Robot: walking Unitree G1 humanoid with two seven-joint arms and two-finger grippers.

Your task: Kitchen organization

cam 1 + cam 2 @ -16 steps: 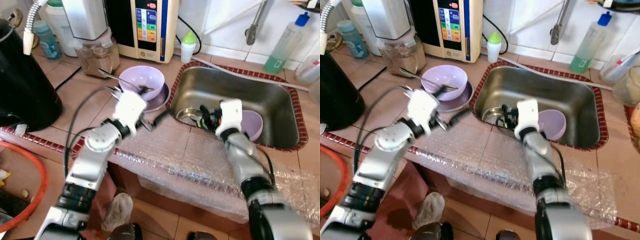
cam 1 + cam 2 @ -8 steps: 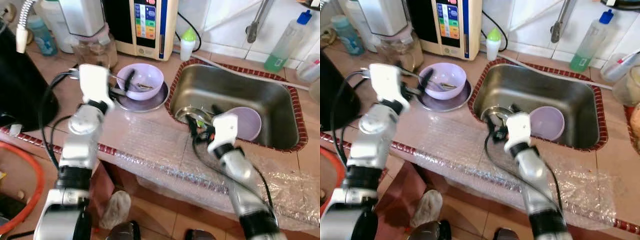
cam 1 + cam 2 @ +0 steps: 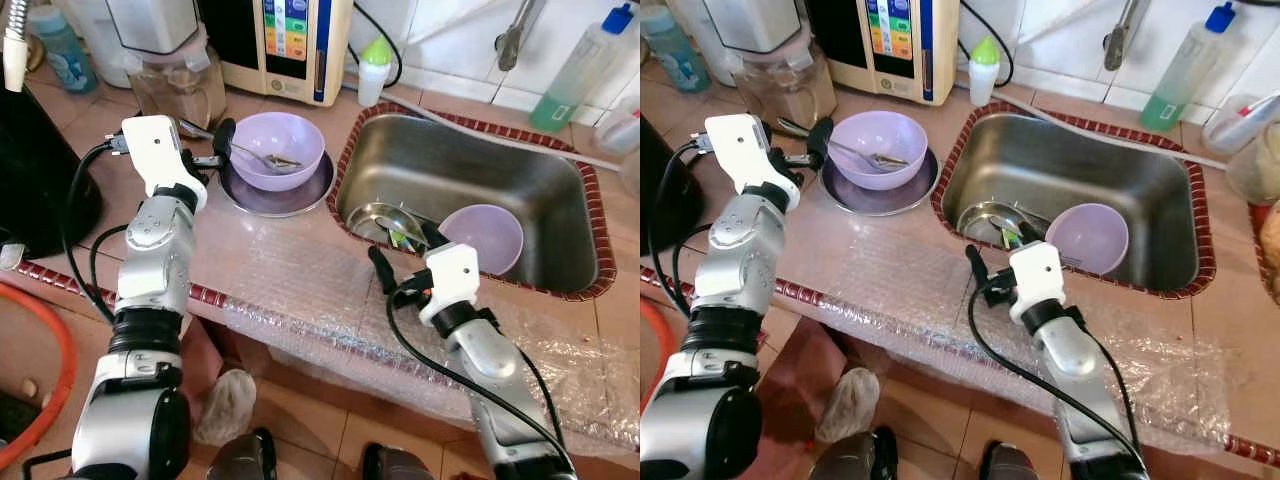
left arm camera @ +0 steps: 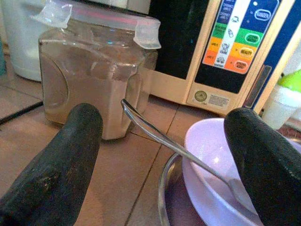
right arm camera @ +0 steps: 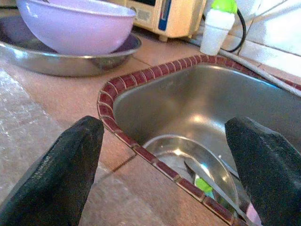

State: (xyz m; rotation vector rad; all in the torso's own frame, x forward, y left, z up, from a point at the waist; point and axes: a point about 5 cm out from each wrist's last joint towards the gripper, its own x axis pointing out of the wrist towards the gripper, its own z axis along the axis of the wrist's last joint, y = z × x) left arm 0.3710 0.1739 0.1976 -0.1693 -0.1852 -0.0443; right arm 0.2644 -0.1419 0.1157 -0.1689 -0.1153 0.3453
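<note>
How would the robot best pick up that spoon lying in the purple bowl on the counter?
Probably by the handle of the spoon. Its working end lies down inside the purple bowl, while the thin handle sticks out over the rim, raised above the counter with free space around it. The left gripper, open, already faces that side, so coming from the bowl's left looks easiest.

The right hand (image 5: 167, 174) has its two black fingers (image 5: 56, 174) spread wide over the tiled counter (image 5: 70, 96). Between them lies a steel sink (image 5: 202, 108) with a round metal dish (image 5: 188, 157) inside. At 10 o'clock a lilac bowl (image 5: 75, 26) sits on a metal plate (image 5: 61, 59); a green-capped white bottle (image 5: 217, 23) stands at 1 o'clock.
</note>
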